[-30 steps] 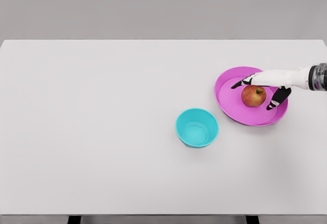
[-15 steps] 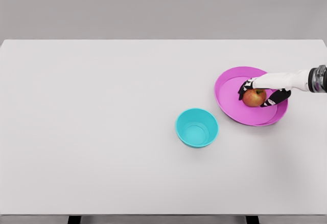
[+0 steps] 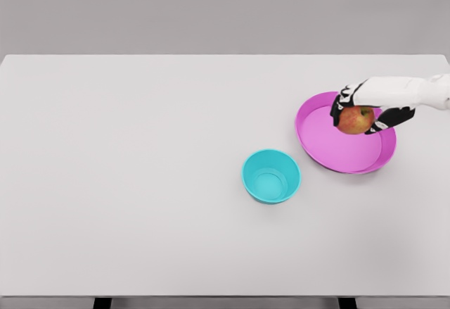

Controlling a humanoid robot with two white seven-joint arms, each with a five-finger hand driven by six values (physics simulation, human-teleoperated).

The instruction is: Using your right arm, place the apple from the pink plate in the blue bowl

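Head view: right hand (image 3: 365,108) grips the apple (image 3: 356,120) over the pink plate (image 3: 330,147) (frame right), poised for the blue bowl (image 3: 271,176) lower left

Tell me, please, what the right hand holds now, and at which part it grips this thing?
The right hand holds the apple, fingers curled over its top and sides, above the pink plate.

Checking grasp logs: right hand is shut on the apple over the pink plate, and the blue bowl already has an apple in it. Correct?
Not quite. The head view shows the blue bowl holds nothing; its inside is bare. The rest stands: the right hand is shut on the apple over the pink plate.
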